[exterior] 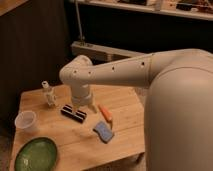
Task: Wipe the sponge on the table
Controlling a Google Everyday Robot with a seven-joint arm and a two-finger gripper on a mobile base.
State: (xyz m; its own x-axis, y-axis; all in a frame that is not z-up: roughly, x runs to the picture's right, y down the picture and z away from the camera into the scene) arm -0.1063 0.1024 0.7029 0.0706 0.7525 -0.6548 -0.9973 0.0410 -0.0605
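Hovering left of and behind the sponge (103, 132) with gripper (83, 106), seemingly spread, pinching nothing, high over the table, overlapping 1 black striped block (73, 113) in view. Sponge flat on the table (75, 142), orange stick (105, 113) just behind it.

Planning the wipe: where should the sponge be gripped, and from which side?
Probably from straight above, pinching the sponge across its shorter width: it lies flat on the table, so only its side edges offer hold. The gripper, open, hovers high over the table.
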